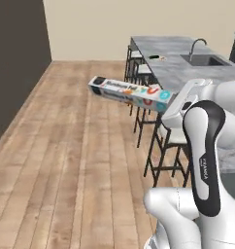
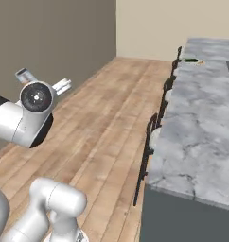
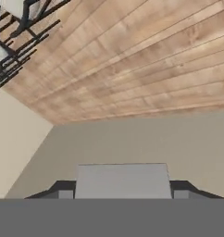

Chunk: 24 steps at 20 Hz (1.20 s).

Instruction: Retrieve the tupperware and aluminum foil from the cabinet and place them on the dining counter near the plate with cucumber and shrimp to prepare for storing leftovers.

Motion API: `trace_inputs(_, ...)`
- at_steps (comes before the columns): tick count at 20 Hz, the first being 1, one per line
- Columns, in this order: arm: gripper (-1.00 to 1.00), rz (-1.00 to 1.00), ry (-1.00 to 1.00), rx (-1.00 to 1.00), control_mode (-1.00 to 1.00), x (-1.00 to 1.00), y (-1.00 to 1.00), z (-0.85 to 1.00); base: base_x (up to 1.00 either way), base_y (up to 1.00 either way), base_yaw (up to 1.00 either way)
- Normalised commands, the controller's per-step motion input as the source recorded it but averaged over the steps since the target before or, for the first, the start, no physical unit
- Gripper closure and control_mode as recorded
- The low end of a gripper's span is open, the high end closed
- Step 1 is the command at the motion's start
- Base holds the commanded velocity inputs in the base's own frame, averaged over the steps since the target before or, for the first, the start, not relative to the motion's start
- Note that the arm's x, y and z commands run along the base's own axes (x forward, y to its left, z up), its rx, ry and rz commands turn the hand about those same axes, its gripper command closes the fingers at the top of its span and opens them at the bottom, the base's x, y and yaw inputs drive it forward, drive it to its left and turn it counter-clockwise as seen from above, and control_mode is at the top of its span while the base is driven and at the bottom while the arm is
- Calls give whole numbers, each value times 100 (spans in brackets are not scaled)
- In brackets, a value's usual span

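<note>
Tool (image 3: 122, 194) was clamped on foil (image 1: 131, 92), carton held level above wooden floor (image 1: 66, 160), beside stools (image 1: 160, 141) of bench (image 1: 187, 68).

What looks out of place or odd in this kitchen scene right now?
The aluminum foil carton is in mid-air over the wooden floor, held by one end in the pincer, sticking out sideways beside the stools. That suits carrying. Nothing looks spilled or damaged.
</note>
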Motion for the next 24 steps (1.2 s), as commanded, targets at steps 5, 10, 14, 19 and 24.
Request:
trace_inputs(5,100,0,0,0,100,0,0,0,88,91,-61)
trace_inputs(10,100,0,0,0,100,0,0,0,100,96,-55)
trace_inputs(14,100,0,0,0,100,0,0,0,100,97,-53)
trace_inputs(19,100,0,0,0,100,0,0,0,100,100,-50)
trace_inputs(24,100,0,0,0,100,0,0,0,100,100,-47)
